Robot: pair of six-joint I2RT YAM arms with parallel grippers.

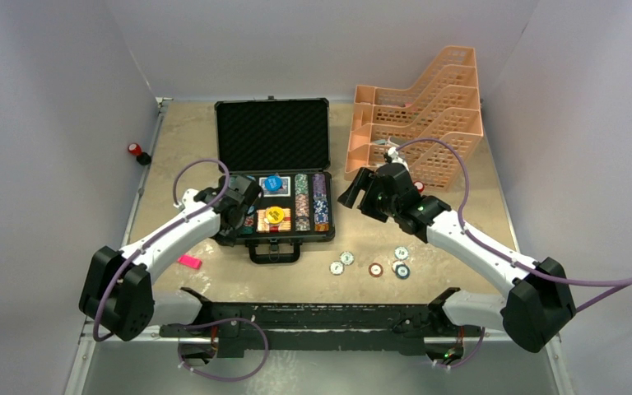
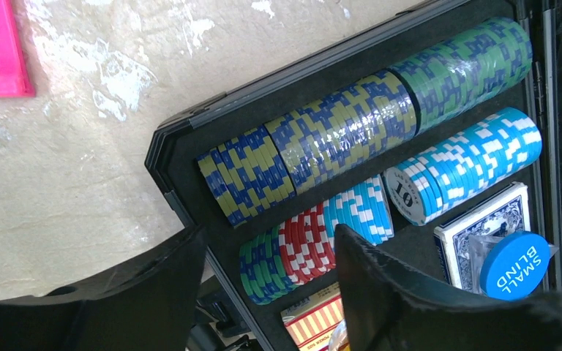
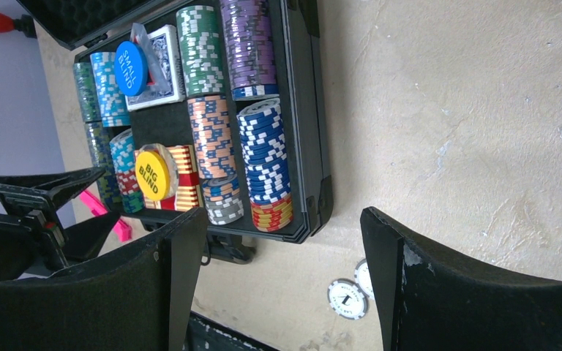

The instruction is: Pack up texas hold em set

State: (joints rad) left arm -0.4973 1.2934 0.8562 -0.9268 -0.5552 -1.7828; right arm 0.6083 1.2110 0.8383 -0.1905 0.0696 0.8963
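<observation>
A few loose round poker chips (image 1: 375, 269) lie on the beige tabletop (image 1: 477, 222), just in front of the black foam-lined briefcase (image 1: 273, 132), whose lid is raised and whose rows are filled with chips. The left claw (image 2: 271, 232), fingers spread and empty, hangs over the case's left edge. The right claw (image 3: 284, 216), also spread and empty, hovers to the case's right. Farther back stands a peach lattice tray rack (image 1: 428, 115).

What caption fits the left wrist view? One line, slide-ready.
Open left end effector above chip rows in the black briefcase; blue Small Blind button on a card deck.

Table (image 1: 183, 140): briefcase (image 1: 273, 140), loose chips (image 1: 375, 269), rack (image 1: 420, 115), marker (image 1: 189, 262)
</observation>
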